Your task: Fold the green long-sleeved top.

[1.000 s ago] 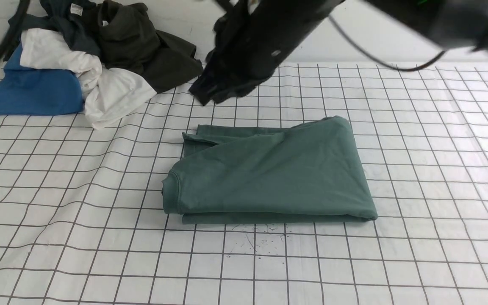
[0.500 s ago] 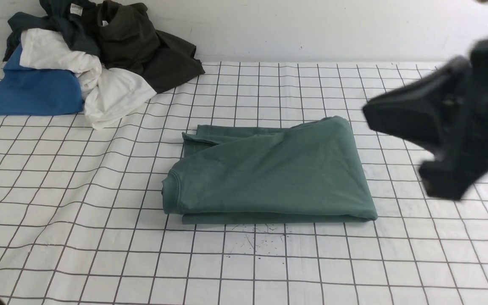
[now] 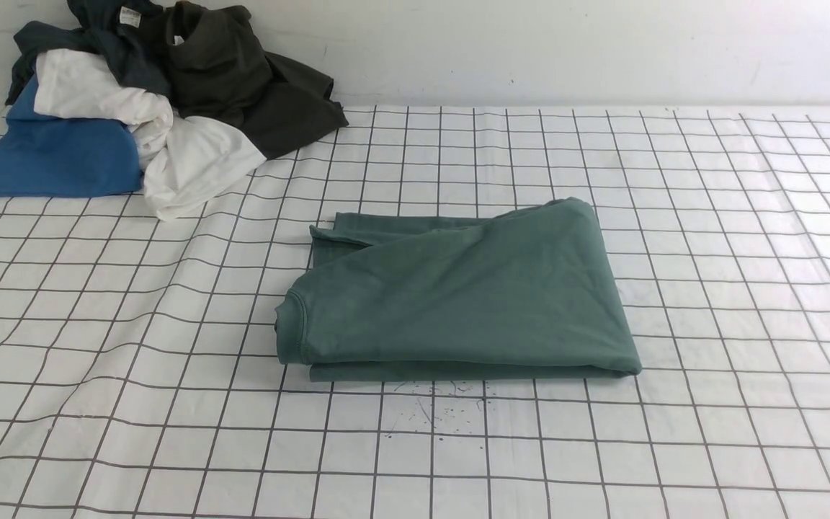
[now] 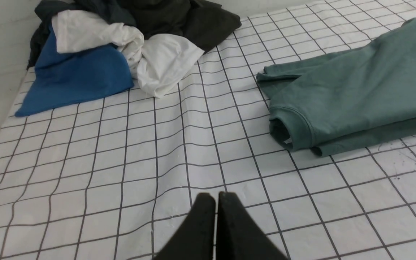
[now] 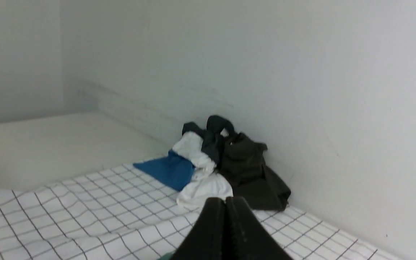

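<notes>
My left hand [image 4: 216, 196] hangs above the surface [image 3: 710, 288] with its two dark, wedge-shaped fingers pressed together, holding nothing; only a thin seam shows between them. My right hand [image 5: 225, 202] is raised and aimed toward the far wall, its black fingers likewise pressed flat against each other, a fine toothed edge visible along the join. Neither arm shows in the front view.

The green long-sleeved top [image 3: 458, 295] lies folded into a thick, rough rectangle at the centre of the surface, soft matte knit, its ribbed round collar at 9 o'clock and a smooth folded edge along 6 o'clock. A diagonal crease runs across its upper layer. From my left wrist it sits well apart from my fingers, the neck opening facing them.

The surface is covered by a white cloth with a dark grid, rippled in shallow waves toward 9 o'clock. At 10 o'clock, against the wall, a crumpled pile of clothes [image 3: 148, 94] mixes blue, white and dark fabrics.
</notes>
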Tool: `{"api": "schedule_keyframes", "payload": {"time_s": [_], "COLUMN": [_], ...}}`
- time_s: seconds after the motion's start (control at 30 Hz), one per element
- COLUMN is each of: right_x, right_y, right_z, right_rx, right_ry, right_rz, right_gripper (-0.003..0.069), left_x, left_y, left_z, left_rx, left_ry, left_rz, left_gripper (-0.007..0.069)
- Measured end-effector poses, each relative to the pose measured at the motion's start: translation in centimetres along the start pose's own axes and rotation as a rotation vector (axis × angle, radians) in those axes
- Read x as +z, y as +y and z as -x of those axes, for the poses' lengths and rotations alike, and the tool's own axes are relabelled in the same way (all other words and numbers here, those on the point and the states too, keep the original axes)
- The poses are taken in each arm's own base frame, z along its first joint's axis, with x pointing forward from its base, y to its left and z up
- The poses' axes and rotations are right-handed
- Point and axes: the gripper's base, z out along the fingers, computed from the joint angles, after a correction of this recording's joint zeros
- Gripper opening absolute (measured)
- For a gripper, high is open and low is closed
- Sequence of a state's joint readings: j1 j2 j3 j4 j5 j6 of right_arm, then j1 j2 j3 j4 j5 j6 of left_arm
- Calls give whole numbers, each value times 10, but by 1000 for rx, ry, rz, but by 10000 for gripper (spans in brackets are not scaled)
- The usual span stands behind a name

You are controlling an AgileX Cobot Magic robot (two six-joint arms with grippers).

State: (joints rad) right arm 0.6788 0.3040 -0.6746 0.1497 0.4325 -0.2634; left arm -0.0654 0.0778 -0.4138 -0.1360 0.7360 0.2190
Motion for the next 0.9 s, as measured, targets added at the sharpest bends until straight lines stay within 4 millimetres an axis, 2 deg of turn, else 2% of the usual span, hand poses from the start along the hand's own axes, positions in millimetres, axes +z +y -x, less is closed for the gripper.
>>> {"api": "schedule_keyframes", "payload": {"time_s": [0.13,0.77,0.9], "right_x": [-5,-6,-4], "right_y": [0,2,2], "right_z": [1,-5,-22], "right_rx": [-1,2,32], "right_ry": [-20,47,39], "right_rz": [-3,16,-21], "right_gripper": [-14,-14,-14], "left_x": [0,0,0], "left_y": [0,0,0], "left_z": [0,0,0], "left_rx": [0,-2,-2], "left_ry": [1,1,1], "left_rz": [0,-2,-2], "left_gripper": [-7,-7,-7]}}
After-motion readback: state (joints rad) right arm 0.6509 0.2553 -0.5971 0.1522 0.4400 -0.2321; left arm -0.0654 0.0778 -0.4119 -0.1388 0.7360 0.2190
